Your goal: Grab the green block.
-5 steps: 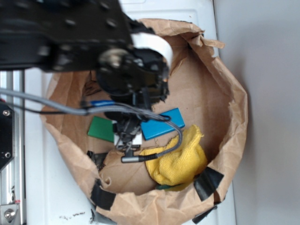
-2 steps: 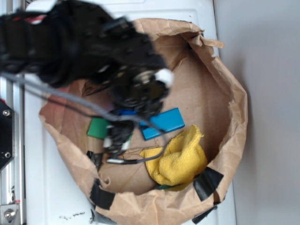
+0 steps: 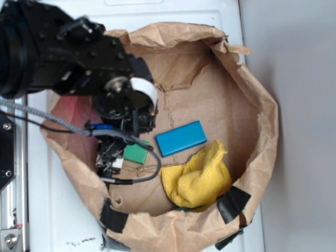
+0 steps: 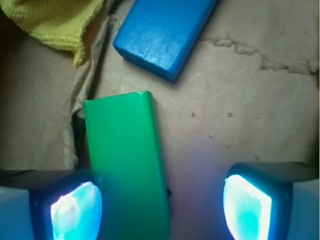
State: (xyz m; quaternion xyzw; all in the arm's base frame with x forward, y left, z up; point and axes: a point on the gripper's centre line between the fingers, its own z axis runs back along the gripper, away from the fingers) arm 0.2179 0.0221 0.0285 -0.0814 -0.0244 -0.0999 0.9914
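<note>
Green block (image 4: 125,165) flat on the brown paper floor of the bag (image 3: 247,89), long axis running toward the camera in the wrist view, near end passing out of the bottom of that picture. Gripper (image 4: 162,205) spread wide, holding nothing. Left-hand pad (image 4: 75,210) just beside the green block's left edge, perhaps touching it, contact not clear; right-hand pad (image 4: 247,207) well apart from the green block, bare paper between. So the green block off-centre between the pads, hard against the left one. Blue block (image 4: 162,32) beyond the green block's far end, angled, near but not touching. Yellow cloth (image 4: 55,22) off the green block's far left corner, bunched. In the exterior view, only a small part of the green block (image 3: 136,153) showing beside the black arm (image 3: 68,58) and its cable (image 3: 136,176), blue block (image 3: 181,138) just to its right, yellow cloth (image 3: 197,178) lower right of it.
</note>
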